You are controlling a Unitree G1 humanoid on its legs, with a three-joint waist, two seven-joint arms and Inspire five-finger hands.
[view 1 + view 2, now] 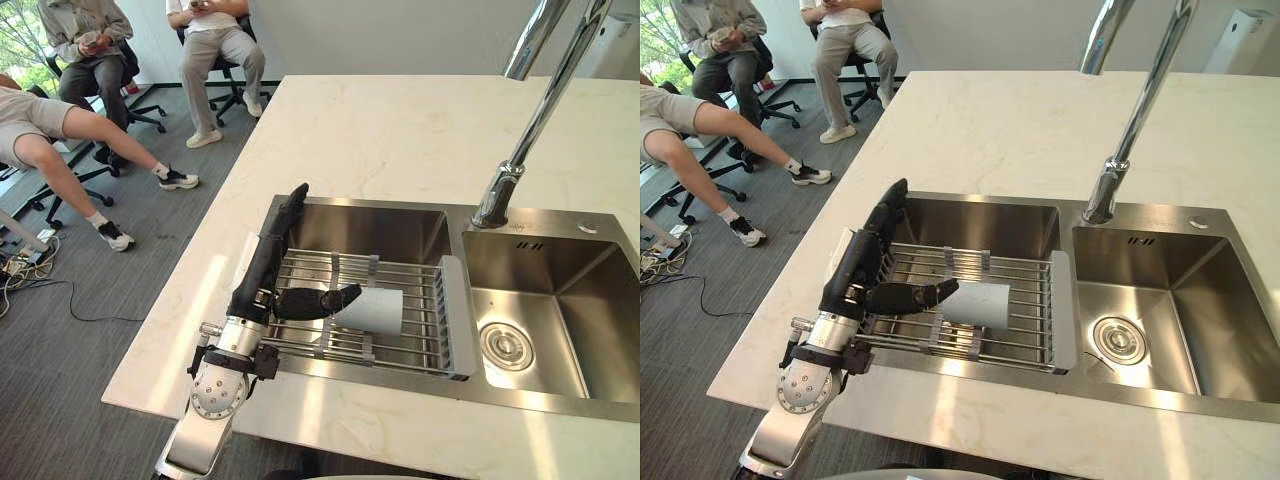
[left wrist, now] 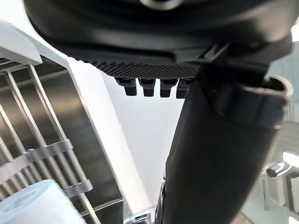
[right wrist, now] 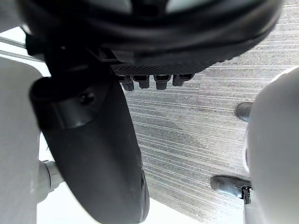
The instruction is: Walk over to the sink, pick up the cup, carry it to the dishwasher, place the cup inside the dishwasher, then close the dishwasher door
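Observation:
A pale cup [image 1: 372, 310] lies on its side on a wire rack [image 1: 425, 335] set over the left sink basin [image 1: 370, 230]. My left hand [image 1: 268, 258] hangs over the rack's left end with straight fingers pointing away from me along the basin's left rim. Its thumb [image 1: 315, 300] sticks out sideways, and the thumb tip reaches the cup's left end. Nothing is gripped. In the left wrist view the cup [image 2: 32, 205] shows past the thumb [image 2: 210, 154]. My right hand [image 3: 149, 28] hangs over grey floor with straight fingers, holding nothing.
A tall chrome faucet [image 1: 530, 120] rises between the two basins, and the right basin [image 1: 570, 300] has a drain. Pale stone counter [image 1: 400, 130] surrounds the sink. People sit on office chairs [image 1: 95, 60] at the far left, over grey carpet.

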